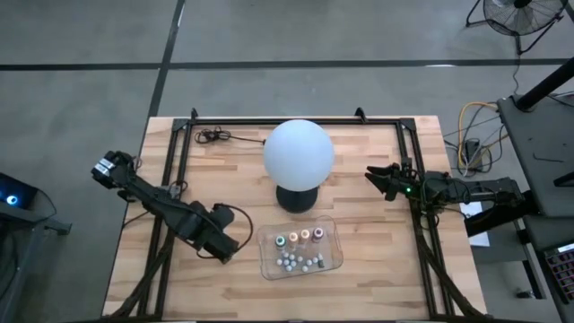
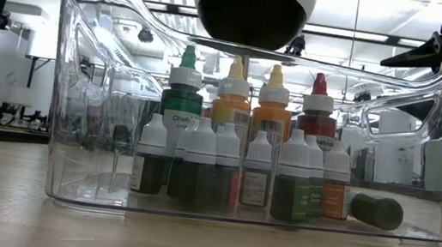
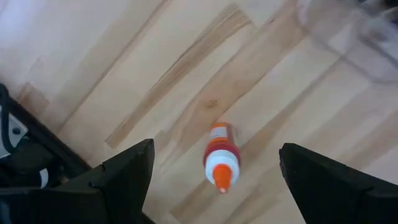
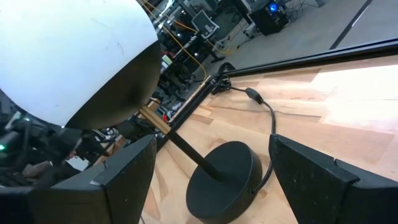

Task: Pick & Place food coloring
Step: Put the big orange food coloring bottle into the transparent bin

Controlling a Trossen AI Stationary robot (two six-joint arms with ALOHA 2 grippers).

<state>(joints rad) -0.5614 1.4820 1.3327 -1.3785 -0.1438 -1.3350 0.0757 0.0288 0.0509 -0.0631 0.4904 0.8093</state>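
The left hand hangs open over an orange-capped food coloring bottle standing on the desk beside the clear tray; the right hand, open, waits beyond the tray by the white globe lamp.

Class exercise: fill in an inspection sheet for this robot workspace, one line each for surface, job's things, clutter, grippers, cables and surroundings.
Surface: wooden table with a black frame along its edges.
Job's things: food coloring bottles stand in the clear tray, one lying on its side; a single orange-capped bottle stands on bare wood outside the tray.
Clutter: white globe lamp on a dark round base behind the tray.
Grippers: left gripper open, above the loose bottle; right gripper open, beside the lamp, holding nothing.
Cables: lamp cord on the table; yellow cable on the floor.
Surroundings: grey floor, a fan.
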